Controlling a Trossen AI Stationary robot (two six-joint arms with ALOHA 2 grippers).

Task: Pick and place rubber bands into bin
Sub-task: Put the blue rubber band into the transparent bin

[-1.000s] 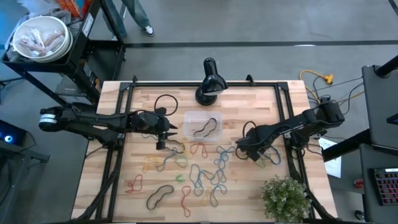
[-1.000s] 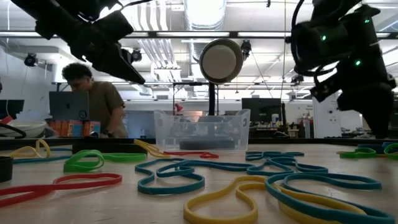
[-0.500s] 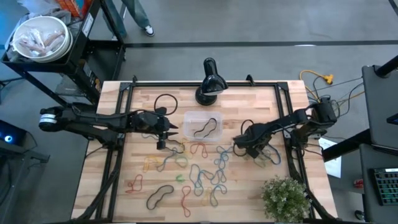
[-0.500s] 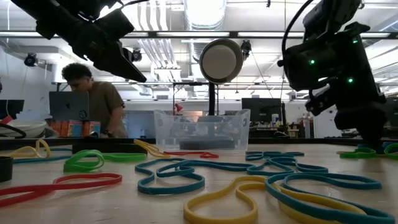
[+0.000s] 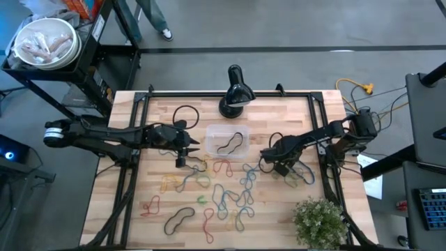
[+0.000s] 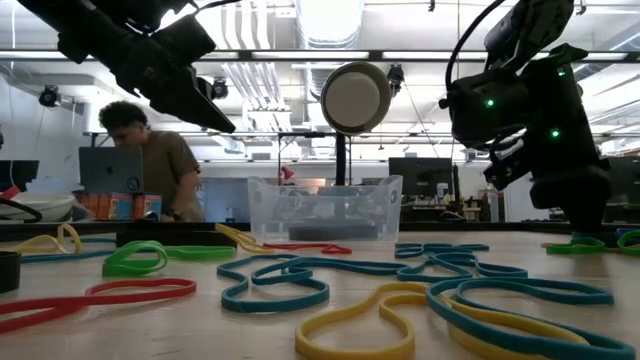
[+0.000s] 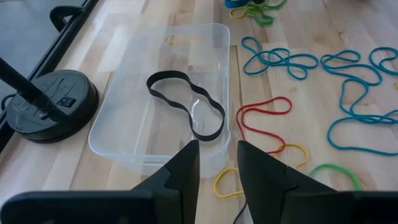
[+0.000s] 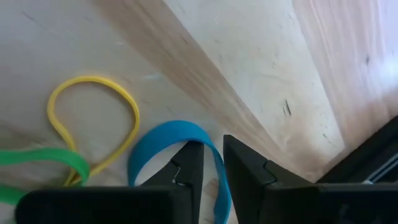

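Note:
The clear bin (image 5: pixel 210 132) stands at the table's far middle with one black rubber band (image 7: pixel 186 102) lying in it. Many coloured rubber bands (image 5: pixel 230 192) lie loose on the wood nearer than the bin. My left gripper (image 5: pixel 194 148) hovers just left of the bin, slightly open and empty. My right gripper (image 5: pixel 284 169) is down at the table, right of the bin. It is at a small group of blue (image 8: pixel 165 140), yellow (image 8: pixel 93 87) and green (image 8: pixel 43 158) bands. Its fingers stand narrowly open astride one strand of the blue band (image 8: pixel 217 180).
A black lamp on a round base (image 5: pixel 235 97) stands at the far edge behind the bin. A potted plant (image 5: pixel 320 219) sits at the near right corner. Black frame rails (image 5: pixel 327 160) run along the table's sides. A person (image 6: pixel 150 160) sits beyond the table.
My right gripper has gone a little toward the table's left edge and down onto the group of bands right of the bin.

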